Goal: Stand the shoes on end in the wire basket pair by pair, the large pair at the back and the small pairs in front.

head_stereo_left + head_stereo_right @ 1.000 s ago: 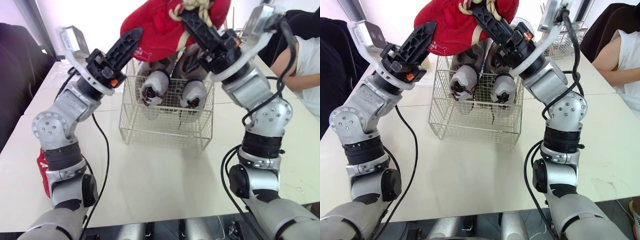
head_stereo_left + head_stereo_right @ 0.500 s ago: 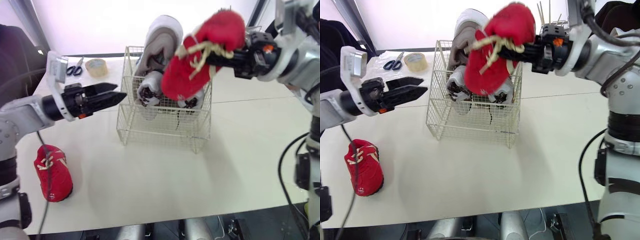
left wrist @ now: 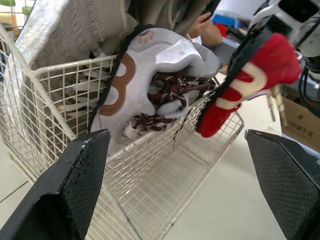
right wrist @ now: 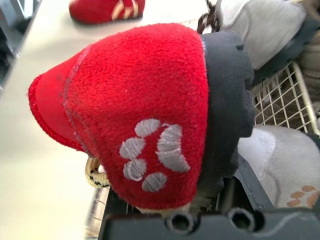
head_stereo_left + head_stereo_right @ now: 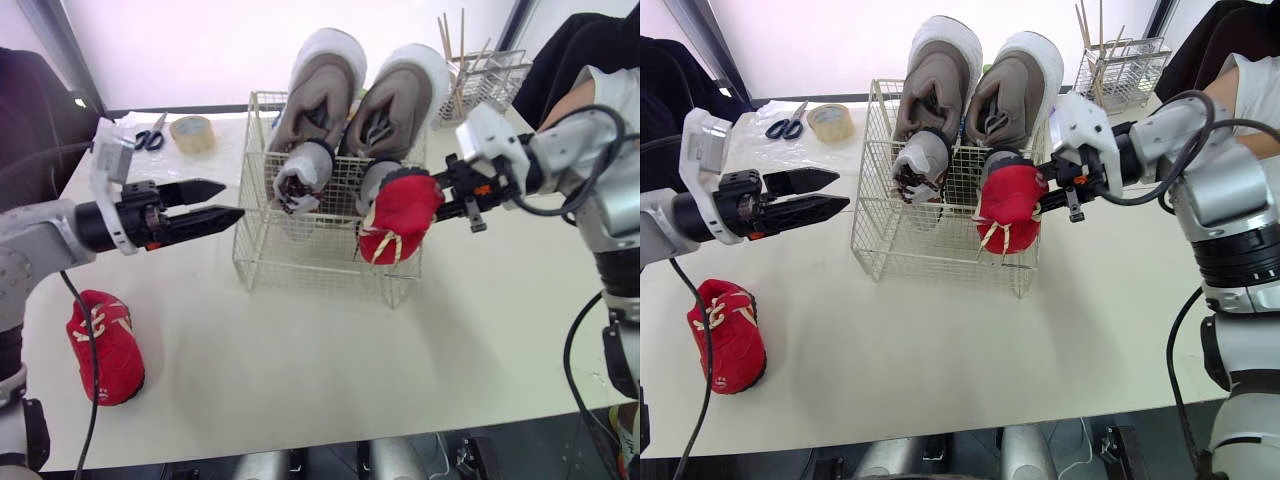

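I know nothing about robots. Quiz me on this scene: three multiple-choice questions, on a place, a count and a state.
1. Where is the loose red shoe? A on a chair; B on the table; C on the floor.
2. How many large beige shoes stand in the wire basket? A one; B two; C four.
3. The right gripper is: A open, empty; B shut on a brush; C shut on a red shoe.
Answers: B, it lies on the tabletop; B, a pair stands at the back; C, its fingers clamp it.
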Motion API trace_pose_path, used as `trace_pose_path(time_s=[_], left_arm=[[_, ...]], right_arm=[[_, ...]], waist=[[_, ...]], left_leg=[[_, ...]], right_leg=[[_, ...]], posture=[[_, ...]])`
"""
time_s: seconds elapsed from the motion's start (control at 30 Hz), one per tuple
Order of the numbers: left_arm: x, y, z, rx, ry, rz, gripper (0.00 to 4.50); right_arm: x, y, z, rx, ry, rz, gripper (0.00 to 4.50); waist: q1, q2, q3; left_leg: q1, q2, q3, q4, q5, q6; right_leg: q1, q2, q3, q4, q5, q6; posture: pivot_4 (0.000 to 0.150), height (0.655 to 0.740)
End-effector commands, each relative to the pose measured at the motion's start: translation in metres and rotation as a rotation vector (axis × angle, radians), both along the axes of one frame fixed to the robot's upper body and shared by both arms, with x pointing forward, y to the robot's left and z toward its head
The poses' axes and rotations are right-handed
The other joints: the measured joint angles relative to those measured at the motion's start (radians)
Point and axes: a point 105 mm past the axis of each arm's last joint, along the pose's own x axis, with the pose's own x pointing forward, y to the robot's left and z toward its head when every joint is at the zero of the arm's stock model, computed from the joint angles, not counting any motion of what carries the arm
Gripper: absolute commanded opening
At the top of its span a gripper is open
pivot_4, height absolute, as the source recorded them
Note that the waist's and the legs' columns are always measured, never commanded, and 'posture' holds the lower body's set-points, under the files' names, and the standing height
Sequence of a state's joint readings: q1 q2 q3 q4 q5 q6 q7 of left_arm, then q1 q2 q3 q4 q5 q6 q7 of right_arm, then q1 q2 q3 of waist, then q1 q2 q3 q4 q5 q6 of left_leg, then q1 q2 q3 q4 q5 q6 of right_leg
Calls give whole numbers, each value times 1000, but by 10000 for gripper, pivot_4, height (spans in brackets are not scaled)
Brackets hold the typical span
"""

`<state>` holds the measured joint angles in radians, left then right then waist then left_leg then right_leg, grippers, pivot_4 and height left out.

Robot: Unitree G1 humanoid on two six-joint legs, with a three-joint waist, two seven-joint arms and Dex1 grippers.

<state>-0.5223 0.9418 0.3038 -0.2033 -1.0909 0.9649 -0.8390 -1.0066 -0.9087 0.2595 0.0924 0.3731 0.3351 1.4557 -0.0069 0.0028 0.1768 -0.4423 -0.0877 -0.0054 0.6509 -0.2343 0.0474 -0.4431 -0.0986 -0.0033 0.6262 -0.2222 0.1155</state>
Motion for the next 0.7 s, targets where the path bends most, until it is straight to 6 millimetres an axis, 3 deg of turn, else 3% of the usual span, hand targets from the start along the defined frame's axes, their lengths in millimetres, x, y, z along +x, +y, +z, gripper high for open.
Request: trace_pose_path(time_s=[0.03, 0.27, 0.57, 0.7], left_arm=[[-3, 2, 12, -5, -65, 15, 44534], [1, 0, 10, -1, -76, 26, 44534], [4, -2, 11, -5, -96, 44, 44534], [4, 0, 12, -4, -99, 58, 45000]], right_arm=[[15, -9, -4, -70, -122, -48, 6196], [25, -3, -7, -83, -164, -8, 6196], [19, -6, -23, -117, -17, 37, 6196], [17, -7, -22, -125, -10, 26, 24354]], waist=[[-1, 0, 0], [-5, 0, 0], [-1, 0, 0], [-2, 0, 0]], left_leg=[[0, 0, 0, 1, 0, 0], [3, 0, 0, 2, 1, 0], [3, 0, 0, 0, 4, -5], [3, 0, -1, 0, 3, -5]], right_leg=[[0, 0, 0, 0, 0, 0], [2, 0, 0, 2, 0, 0], [1, 1, 0, 3, 0, 0], [2, 1, 0, 2, 0, 0]], posture=[[1500, 7400], [1500, 7400], [1500, 7400], [1500, 7400]])
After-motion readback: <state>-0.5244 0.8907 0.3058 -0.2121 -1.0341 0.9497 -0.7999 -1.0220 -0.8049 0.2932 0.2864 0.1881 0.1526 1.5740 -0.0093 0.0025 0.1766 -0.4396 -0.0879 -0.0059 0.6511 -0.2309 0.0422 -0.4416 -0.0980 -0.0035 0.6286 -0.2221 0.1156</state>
